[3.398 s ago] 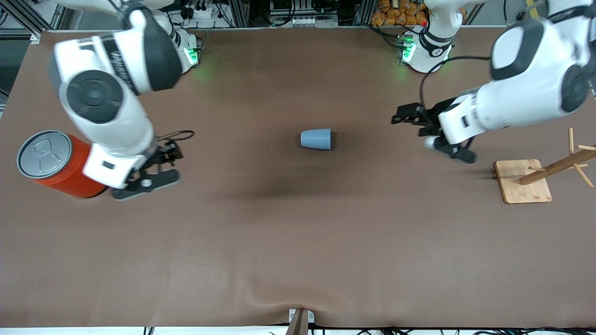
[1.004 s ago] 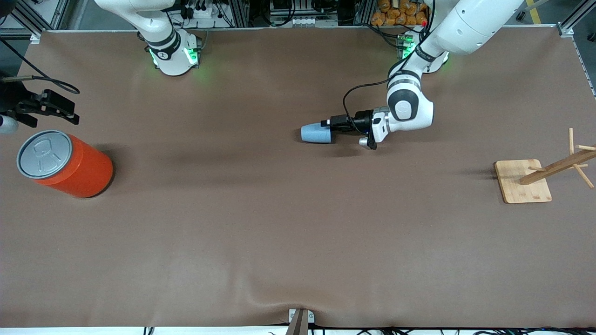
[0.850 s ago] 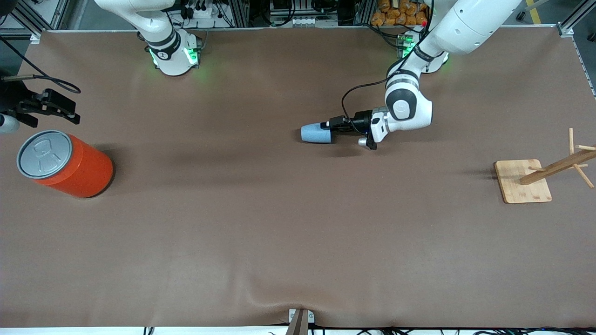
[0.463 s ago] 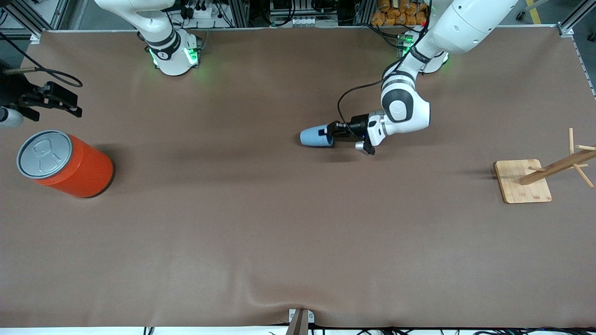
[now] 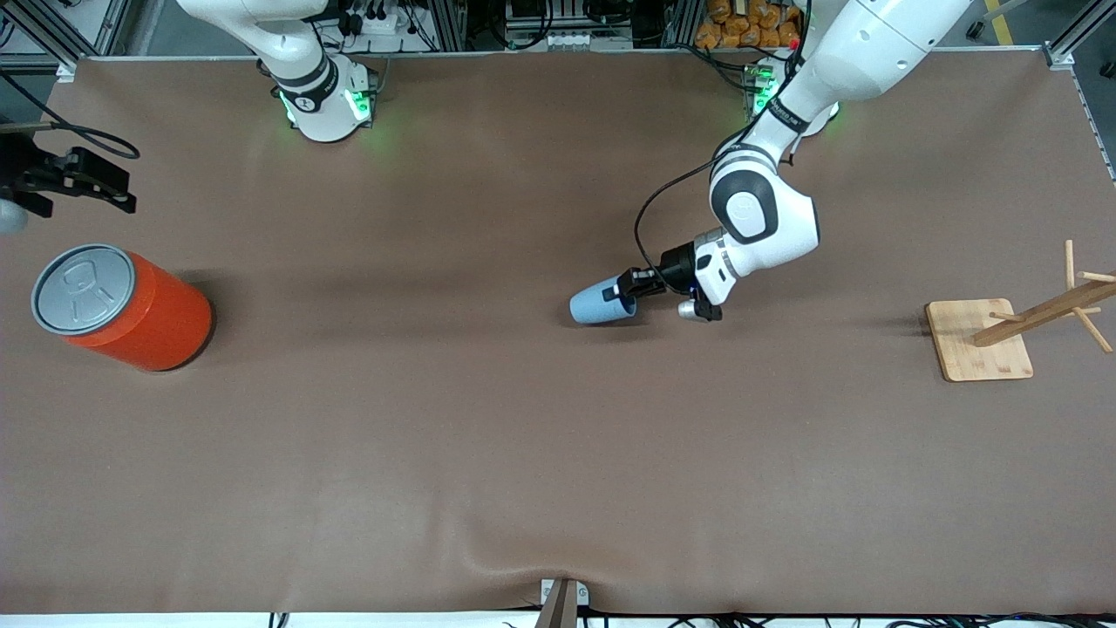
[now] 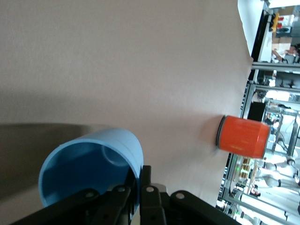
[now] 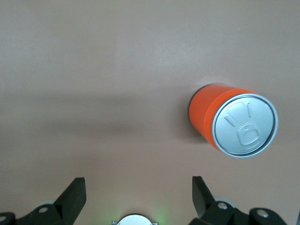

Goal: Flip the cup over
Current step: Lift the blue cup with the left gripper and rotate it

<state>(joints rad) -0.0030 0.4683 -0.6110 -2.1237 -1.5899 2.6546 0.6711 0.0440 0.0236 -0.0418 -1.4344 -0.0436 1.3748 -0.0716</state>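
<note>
The light-blue cup (image 5: pixel 598 304) lies tilted on its side over the middle of the table, its base pointing toward the right arm's end. My left gripper (image 5: pixel 629 286) is shut on its rim, one finger inside and one outside. In the left wrist view the cup's open mouth (image 6: pixel 89 164) faces the camera, with the left gripper (image 6: pixel 139 174) pinching the wall. My right gripper (image 5: pixel 83 179) is open and empty at the right arm's end of the table, over the mat near the orange can; its fingers (image 7: pixel 75 194) stand wide apart.
A large orange can with a grey top (image 5: pixel 122 305) stands at the right arm's end; it also shows in the right wrist view (image 7: pixel 234 124) and the left wrist view (image 6: pixel 243 136). A wooden peg rack on a square base (image 5: pixel 981 340) stands at the left arm's end.
My left gripper has carried the cup by its rim toward the front camera and tilted it. My right gripper has drifted a little toward the robots' side.
</note>
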